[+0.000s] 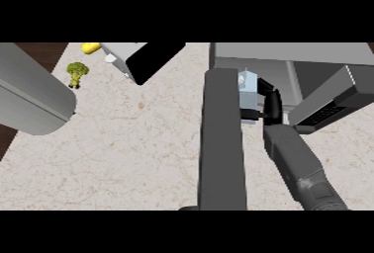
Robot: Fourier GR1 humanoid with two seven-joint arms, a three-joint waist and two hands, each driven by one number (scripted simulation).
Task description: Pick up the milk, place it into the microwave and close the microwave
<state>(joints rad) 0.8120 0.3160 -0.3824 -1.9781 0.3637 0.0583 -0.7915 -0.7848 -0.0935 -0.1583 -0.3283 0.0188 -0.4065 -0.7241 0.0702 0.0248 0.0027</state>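
This is a kitchen. A pale, speckled stone-look tabletop fills most of the view, with a strip of dark wood showing past its left edge. A grey microwave stands at the far right, its door swung open. Food lies on the tabletop at the far left: a green head of broccoli and, just beyond it, a yellow item cut off by the view's edge.

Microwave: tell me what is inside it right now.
The milk carton sits at the microwave opening, with the right hand curled round it. The open door and the forearm hide the rest of the inside, so nothing else can be made out.
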